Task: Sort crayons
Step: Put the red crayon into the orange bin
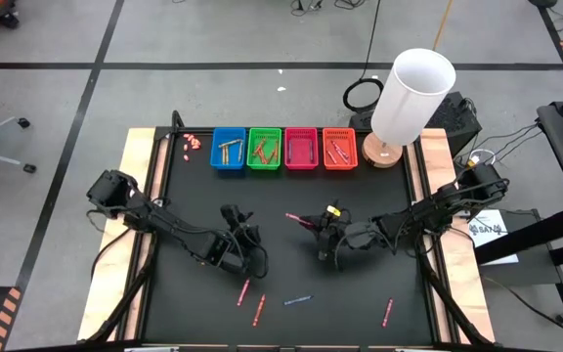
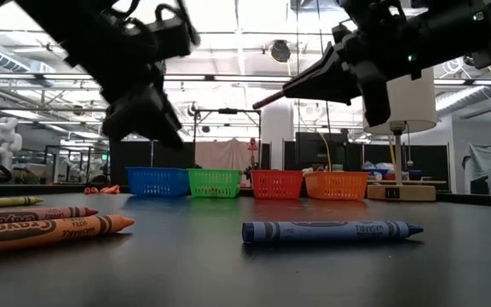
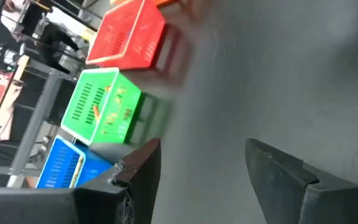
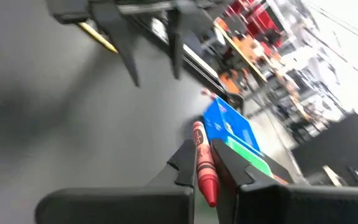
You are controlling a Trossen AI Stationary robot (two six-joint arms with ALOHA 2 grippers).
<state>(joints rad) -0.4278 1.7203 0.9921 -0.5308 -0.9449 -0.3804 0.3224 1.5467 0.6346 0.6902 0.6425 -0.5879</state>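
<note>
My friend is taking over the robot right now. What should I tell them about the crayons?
Right gripper: shut on a red crayon, held above mid-table.
Left gripper: open, empty, above the table's left-middle.
Done: some crayons already lie in the blue basket, green basket and orange basket; the pink basket is hard to judge.
Left: the held crayon, plus loose crayons at the front, including a blue crayon and an orange crayon.

The orange basket [image 3: 166, 3] is cut off at the left wrist view's edge. Crayons inside the green basket [image 3: 101, 109] blur together (their number cannot be told).
</note>
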